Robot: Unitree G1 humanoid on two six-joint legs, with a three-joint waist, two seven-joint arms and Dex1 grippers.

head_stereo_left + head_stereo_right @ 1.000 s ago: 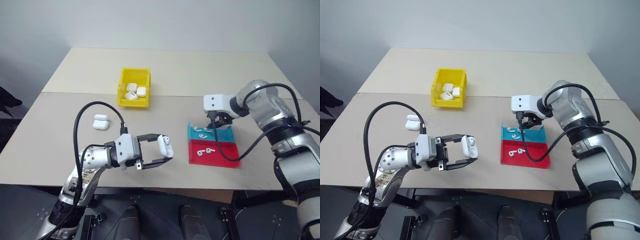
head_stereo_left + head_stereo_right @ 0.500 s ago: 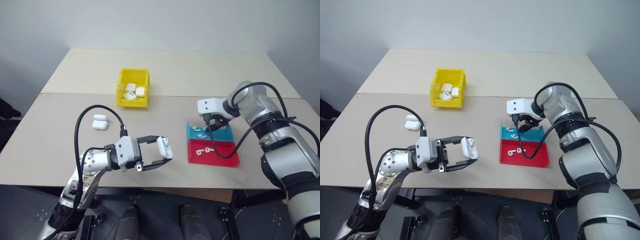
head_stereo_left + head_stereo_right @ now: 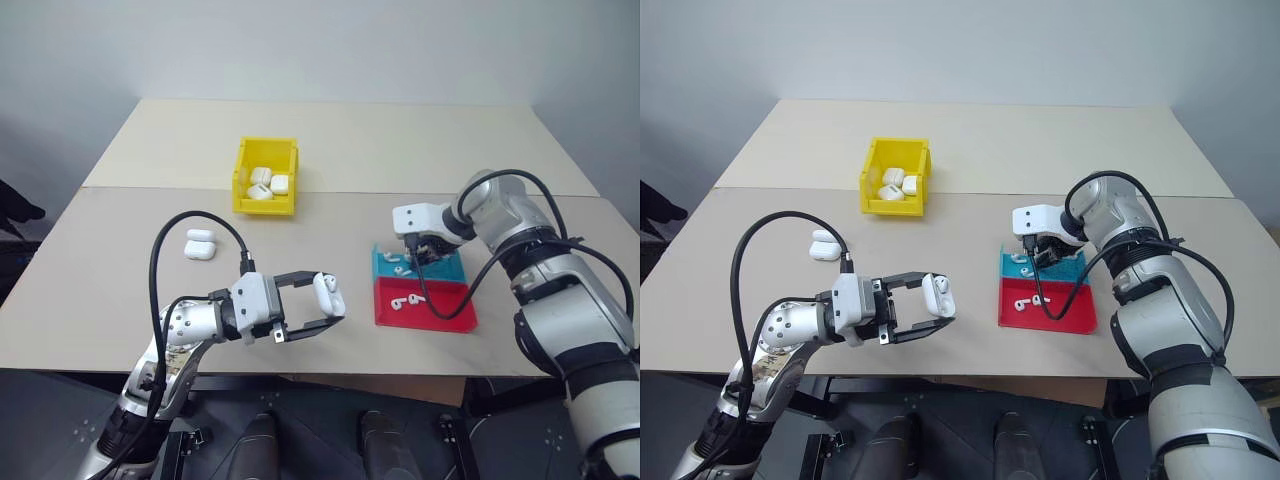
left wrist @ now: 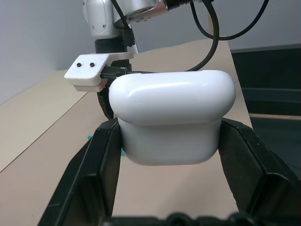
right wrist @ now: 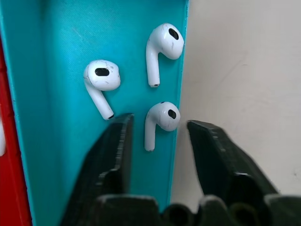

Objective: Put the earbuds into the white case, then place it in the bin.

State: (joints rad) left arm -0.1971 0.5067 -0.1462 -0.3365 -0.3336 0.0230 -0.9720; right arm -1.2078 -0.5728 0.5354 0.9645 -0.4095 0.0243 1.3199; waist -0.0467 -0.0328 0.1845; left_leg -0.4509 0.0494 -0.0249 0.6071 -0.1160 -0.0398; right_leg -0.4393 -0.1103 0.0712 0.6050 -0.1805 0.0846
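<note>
Earbud (image 5: 160,121) lies between right claw (image 5: 160,141) fingers, untouched.

In front of me stands a pale beige table (image 3: 400,140), its top made of two boards that meet along a seam running left to right, the far board narrower in view than the near one. Behind it rises a plain light grey wall (image 3: 320,45), evenly lit and unmarked. Below the table's near edge, the floor (image 3: 40,420) is dark.
</note>
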